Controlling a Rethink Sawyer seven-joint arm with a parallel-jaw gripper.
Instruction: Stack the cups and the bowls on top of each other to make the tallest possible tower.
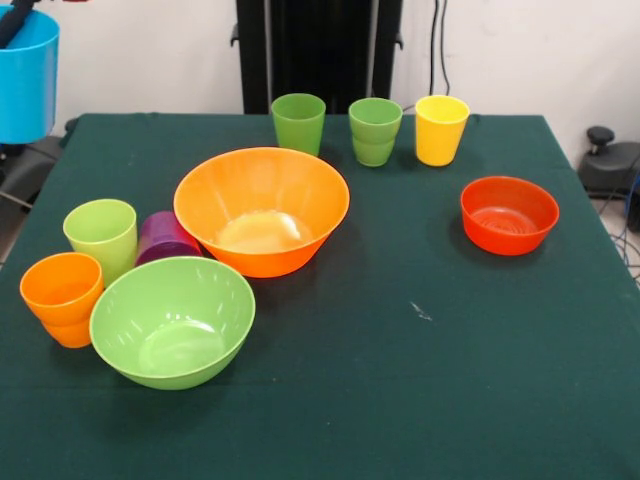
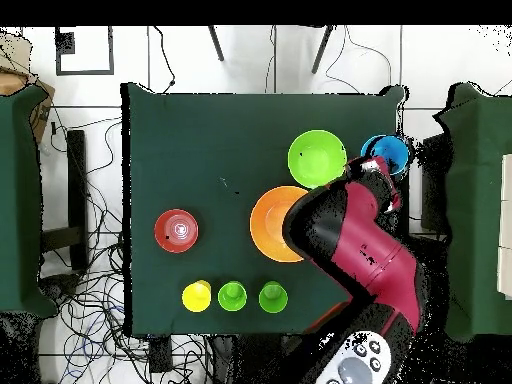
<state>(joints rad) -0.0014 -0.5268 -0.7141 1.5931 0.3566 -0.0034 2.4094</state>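
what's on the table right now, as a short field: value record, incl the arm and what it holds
held: blue cup raised at the table's edge, the pincer reaching into it; grip cannot be made out
far row: dark green cup, green cup, yellow cup
bowls: large orange bowl, lime bowl, small red bowl, all upright and apart from any stack
near lime bowl: lime cup, purple cup, orange cup
tower: not started

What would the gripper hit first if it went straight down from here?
The gripper carries a blue cup, so the cup's base would land first. Overhead it hangs by the edge of the table beside the lime-green bowl, likely over the orange cup or bare cloth; depth is unclear.
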